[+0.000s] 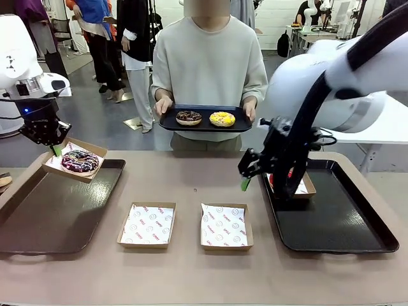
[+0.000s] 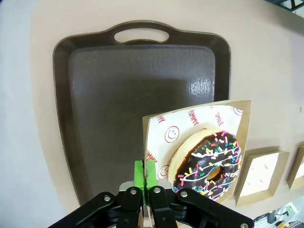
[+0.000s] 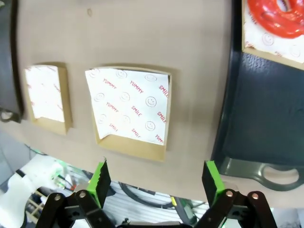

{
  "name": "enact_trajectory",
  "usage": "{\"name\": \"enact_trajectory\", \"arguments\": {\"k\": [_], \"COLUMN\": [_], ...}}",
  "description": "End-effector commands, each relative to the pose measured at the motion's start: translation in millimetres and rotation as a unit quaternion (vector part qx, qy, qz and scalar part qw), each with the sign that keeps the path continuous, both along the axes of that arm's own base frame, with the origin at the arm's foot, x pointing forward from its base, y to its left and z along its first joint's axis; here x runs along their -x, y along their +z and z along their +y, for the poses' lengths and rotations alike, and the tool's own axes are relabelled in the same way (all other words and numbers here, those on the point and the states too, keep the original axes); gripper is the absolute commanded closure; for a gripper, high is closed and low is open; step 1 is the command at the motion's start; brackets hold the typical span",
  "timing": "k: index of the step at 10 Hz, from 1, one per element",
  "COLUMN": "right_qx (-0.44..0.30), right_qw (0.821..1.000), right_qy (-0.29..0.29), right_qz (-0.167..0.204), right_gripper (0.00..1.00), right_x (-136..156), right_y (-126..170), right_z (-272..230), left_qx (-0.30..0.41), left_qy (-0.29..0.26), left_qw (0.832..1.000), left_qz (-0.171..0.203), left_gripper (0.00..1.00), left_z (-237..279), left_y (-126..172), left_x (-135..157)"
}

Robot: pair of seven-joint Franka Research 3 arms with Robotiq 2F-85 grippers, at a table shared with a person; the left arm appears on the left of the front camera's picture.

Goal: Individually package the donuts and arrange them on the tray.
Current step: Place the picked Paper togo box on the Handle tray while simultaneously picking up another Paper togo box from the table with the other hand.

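We pinch the box (image 2: 190, 116) edge in our left fingers (image 2: 138, 173); its sprinkled donut (image 2: 209, 164) lies at two o'clock, over the left tray (image 2: 118, 85). Meanwhile our right fingers (image 3: 211, 183) stand spread.

Four donuts (image 1: 80, 161) (image 1: 189, 117) (image 1: 222, 118) (image 3: 278, 14), four boxes (image 1: 90, 147) (image 1: 146, 245) (image 1: 224, 248) (image 1: 309, 186), three trays (image 1: 57, 213) (image 1: 335, 220) (image 1: 204, 127)

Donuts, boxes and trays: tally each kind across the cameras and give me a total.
Donuts: 4 – sprinkled donut, red donut, dark donut, yellow donut
Boxes: 4 – lifted box, left empty box, right empty box, red donut's box
Trays: 3 – left tray, right tray, person's tray
Total: 11
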State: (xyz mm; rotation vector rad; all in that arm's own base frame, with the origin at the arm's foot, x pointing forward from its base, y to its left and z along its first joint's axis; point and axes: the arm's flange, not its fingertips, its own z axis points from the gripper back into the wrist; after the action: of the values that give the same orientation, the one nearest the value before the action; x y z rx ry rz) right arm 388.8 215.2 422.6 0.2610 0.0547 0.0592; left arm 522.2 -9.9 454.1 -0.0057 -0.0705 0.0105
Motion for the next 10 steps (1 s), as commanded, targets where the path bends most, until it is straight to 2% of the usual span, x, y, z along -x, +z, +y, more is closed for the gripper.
{"name": "enact_trajectory", "arguments": {"k": [1,5,10], "right_qx": [0.055,0.104,0.099], "right_qw": [0.998,0.99,0.992], "right_qy": [-0.029,-0.091,-0.079], "right_qz": [-0.007,-0.028,-0.015], "right_gripper": [0.0,0.0,0.0], "right_x": [-14,-9,14], "right_y": [-11,-46,-84], "right_z": [32,59,46], "left_qx": [-0.013,0.007,0.024], "left_qy": [0.026,0.045,0.033], "left_qw": [1.0,0.999,0.999], "left_qz": [0.003,0.013,0.011], "left_gripper": [0.99,0.99,0.99], "left_z": [12,21,18], "left_y": [-10,-33,-47], "left_x": [-4,-13,-21]}}
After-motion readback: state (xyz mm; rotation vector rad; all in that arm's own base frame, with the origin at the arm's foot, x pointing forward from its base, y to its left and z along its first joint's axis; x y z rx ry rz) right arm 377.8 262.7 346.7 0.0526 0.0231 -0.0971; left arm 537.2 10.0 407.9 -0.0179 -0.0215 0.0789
